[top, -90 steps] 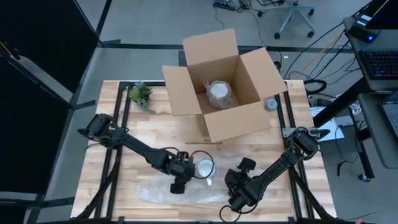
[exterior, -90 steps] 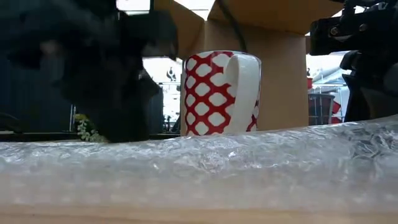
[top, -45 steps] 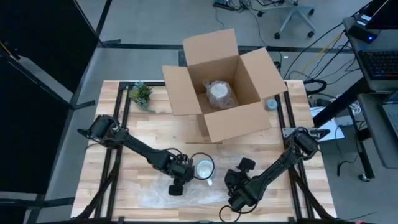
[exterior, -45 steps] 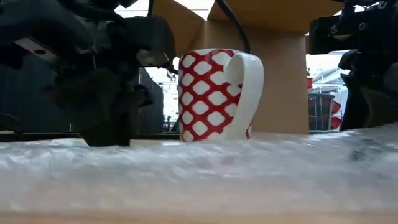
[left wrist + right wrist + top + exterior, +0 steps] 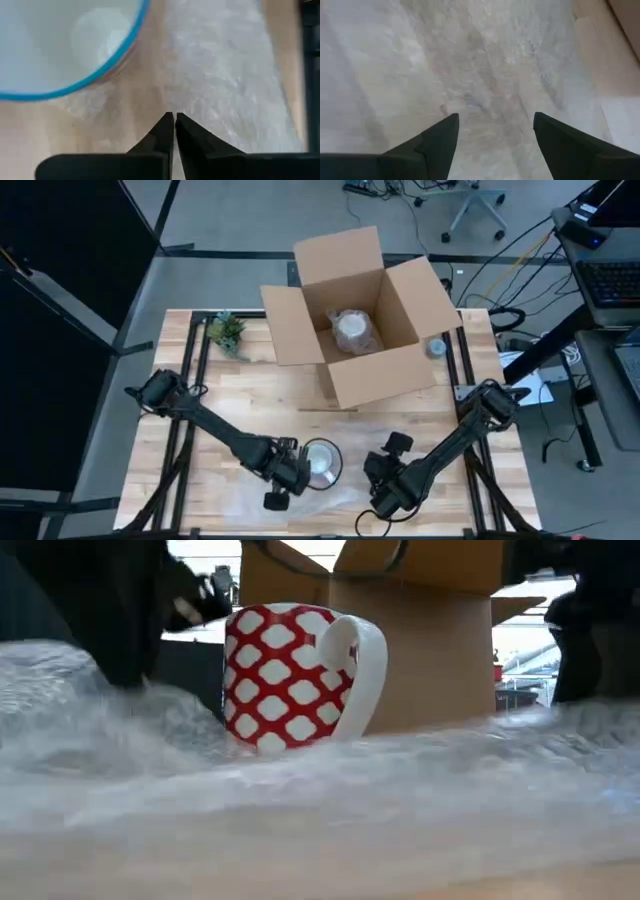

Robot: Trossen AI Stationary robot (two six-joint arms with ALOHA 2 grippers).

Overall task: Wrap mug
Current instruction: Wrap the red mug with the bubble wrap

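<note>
High view: mug stands mouth up on wrap, between left claw and right claw.
Low view: its handle faces right.
Left wrist: fingers pinched together over wrap.
Right wrist: fingers spread above wrap.

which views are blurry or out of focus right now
Low view: the bubble wrap up close is a soft blur, while the mug is sharper. Left wrist view: the mug's rim is blurred. High view: sharp across the table.
</note>
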